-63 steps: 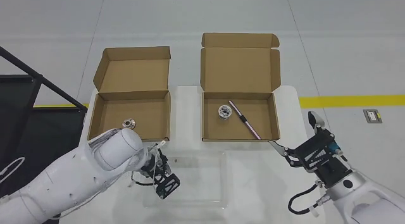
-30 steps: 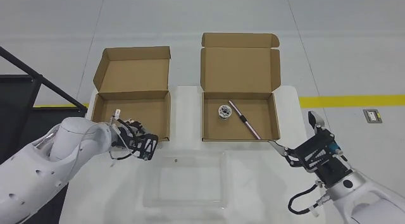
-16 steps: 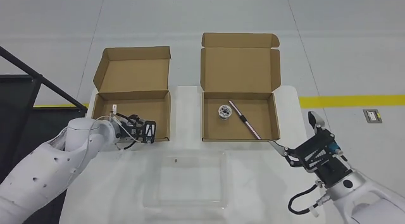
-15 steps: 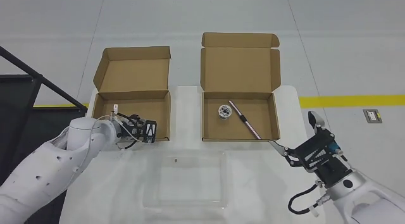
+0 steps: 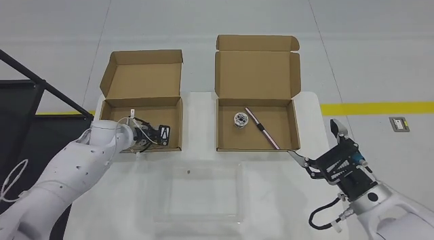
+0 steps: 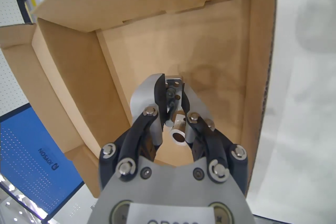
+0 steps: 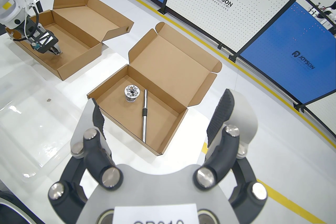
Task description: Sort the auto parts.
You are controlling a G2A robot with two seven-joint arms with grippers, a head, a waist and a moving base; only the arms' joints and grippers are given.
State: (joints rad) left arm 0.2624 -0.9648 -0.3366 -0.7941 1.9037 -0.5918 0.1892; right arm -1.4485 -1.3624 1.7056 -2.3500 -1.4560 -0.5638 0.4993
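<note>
Right now I'm watching the left gripper (image 6: 172,95) hanging inside the left cardboard box (image 5: 112,114), low over its floor and toward the side nearest the other box. Its jaws are pinching together on a small metal part (image 6: 173,84), a drilled silver plate standing between the black pads. A short silver tube (image 6: 178,134) is showing just behind the fingers. I cannot tell whether it is belonging to the clamped piece or lying on the cardboard.

From the top camera the left gripper (image 5: 163,133) is sitting close to the box's front wall, with the lid lying open behind.

The right gripper (image 5: 312,138) is hovering off the right corner of the white table (image 5: 196,118), jaws spread wide apart and carrying nothing. It is pointing toward the right cardboard box (image 5: 286,119). That box is holding a round metal hub (image 5: 241,118) and a thin rod (image 5: 262,128), which is lying slantwise just beside the hub.

A clear plastic tray (image 5: 203,203) is resting on the table in front of both boxes, between the two arms, with one small dark speck (image 5: 188,170) near its far edge.
</note>
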